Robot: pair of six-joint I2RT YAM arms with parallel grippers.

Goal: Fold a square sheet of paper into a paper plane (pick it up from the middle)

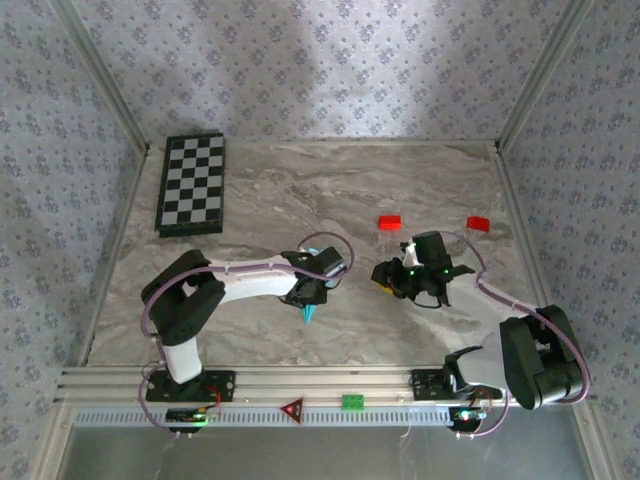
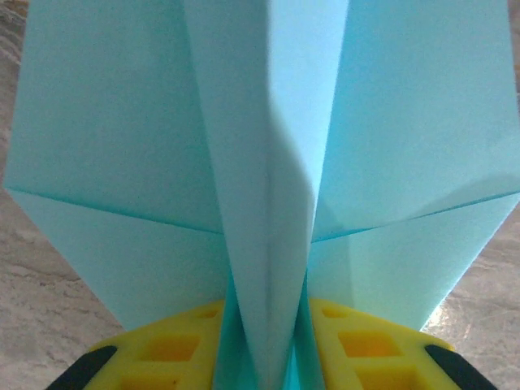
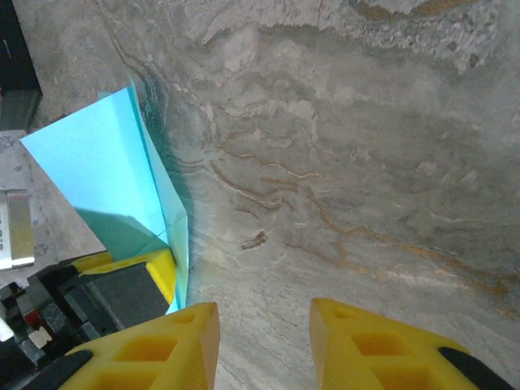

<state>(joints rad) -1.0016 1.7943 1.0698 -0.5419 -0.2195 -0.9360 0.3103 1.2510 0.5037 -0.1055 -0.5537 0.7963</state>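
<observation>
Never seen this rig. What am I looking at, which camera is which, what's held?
Two small robot arms bolted to a marble-patterned table. The wide picture looks down from above and behind them; the other two come from wrist cameras, so the yellow fingers there are each arm's own. The left arm has a light blue paper plane between its jaws; whether they pinch it I cannot tell. The right arm has open, empty jaws. Also on the table: a checkerboard and two red blocks.

Probably a lab: walled robot enclosure [image 1: 320,70]
</observation>
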